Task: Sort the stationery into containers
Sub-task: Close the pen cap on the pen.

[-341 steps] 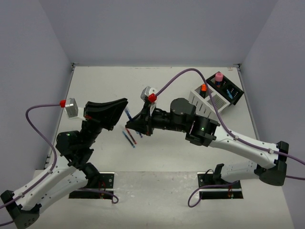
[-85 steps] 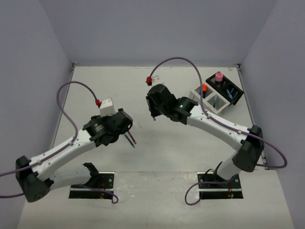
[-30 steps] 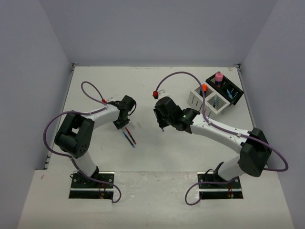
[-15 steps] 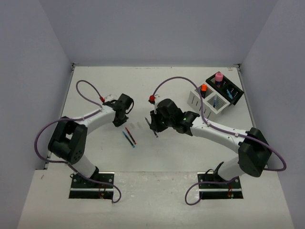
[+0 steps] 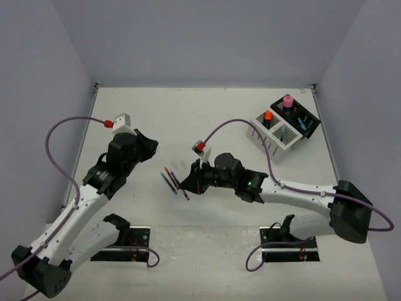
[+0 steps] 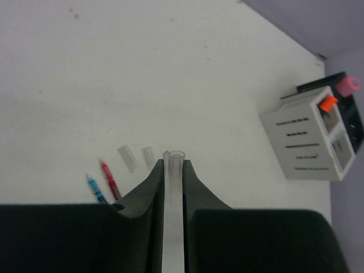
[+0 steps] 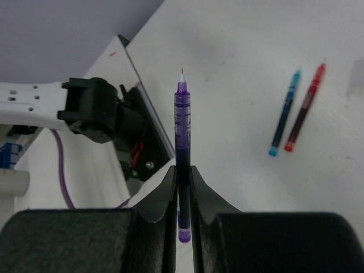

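My left gripper (image 6: pixel 173 163) (image 5: pixel 149 145) is shut on a short clear tube (image 6: pixel 174 166), held above the table. On the table to the near right of it lie a blue pen (image 6: pixel 96 189) (image 5: pixel 167 182) and a red pen (image 6: pixel 110 179) (image 5: pixel 171 177), side by side. My right gripper (image 7: pixel 182 170) (image 5: pixel 187 182) is shut on a purple pen (image 7: pixel 182 136), tip pointing away, held well above the table. The white container (image 5: pixel 274 137) (image 6: pixel 310 139) holds an orange highlighter (image 5: pixel 267 116). In the black container (image 5: pixel 299 117) stands a pink cylinder (image 5: pixel 287 101).
Two more clear tubes (image 6: pixel 128 158) (image 6: pixel 148 156) lie on the table beyond the red pen. The left arm's base (image 7: pixel 94 111) and its mounting plate sit left of the purple pen in the right wrist view. Walls close the table on three sides.
The right gripper has carried the purple pen toward the near left. The left arm has swung back and its gripper has moved left of the pens.
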### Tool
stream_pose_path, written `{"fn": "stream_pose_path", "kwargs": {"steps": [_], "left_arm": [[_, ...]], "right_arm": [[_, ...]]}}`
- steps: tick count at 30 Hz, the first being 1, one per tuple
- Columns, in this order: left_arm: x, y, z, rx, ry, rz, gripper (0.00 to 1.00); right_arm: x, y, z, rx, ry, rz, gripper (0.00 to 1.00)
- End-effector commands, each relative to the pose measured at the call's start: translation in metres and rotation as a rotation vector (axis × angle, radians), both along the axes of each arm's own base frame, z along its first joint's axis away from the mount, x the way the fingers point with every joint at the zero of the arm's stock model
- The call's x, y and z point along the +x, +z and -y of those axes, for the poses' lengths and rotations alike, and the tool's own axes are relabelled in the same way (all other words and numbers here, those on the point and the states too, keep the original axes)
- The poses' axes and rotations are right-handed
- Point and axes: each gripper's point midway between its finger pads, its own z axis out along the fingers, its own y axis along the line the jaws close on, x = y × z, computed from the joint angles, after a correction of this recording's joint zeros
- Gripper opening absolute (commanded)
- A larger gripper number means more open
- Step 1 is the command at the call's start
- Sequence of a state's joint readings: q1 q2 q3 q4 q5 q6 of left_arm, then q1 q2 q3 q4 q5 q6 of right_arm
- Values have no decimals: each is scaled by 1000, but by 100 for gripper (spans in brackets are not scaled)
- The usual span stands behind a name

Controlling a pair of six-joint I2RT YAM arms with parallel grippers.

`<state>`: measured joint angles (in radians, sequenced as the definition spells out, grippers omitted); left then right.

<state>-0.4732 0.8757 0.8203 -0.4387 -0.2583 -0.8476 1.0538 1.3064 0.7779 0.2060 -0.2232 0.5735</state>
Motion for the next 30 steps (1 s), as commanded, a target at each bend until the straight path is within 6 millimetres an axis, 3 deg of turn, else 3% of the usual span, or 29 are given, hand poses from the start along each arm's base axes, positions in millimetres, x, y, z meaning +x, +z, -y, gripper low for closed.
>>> {"fn": "stream_pose_path", "kwargs": {"steps": [1, 6, 12, 15, 21, 25, 30], "left_arm": [[-22, 61, 33, -102, -270, 276, 0], [-57, 101, 43, -168, -422, 458, 0], [-82, 130, 46, -223, -497, 530, 0], [-98, 147, 48, -251, -549, 600, 0], [-125, 166, 53, -317, -652, 701, 0], [-141, 186, 50, -363, -674, 790, 0], [-148, 195, 53, -390, -707, 817, 0]], "right_arm": [[-12, 55, -23, 259, -14, 19, 0], [-24, 72, -30, 306, -8, 37, 0], [-23, 90, -30, 323, -46, 103, 0], [-32, 111, -23, 367, -50, 143, 0], [-49, 143, -12, 425, -50, 232, 0], [-51, 154, -5, 464, -59, 255, 0], [-58, 172, -4, 502, -38, 288, 0]]}}
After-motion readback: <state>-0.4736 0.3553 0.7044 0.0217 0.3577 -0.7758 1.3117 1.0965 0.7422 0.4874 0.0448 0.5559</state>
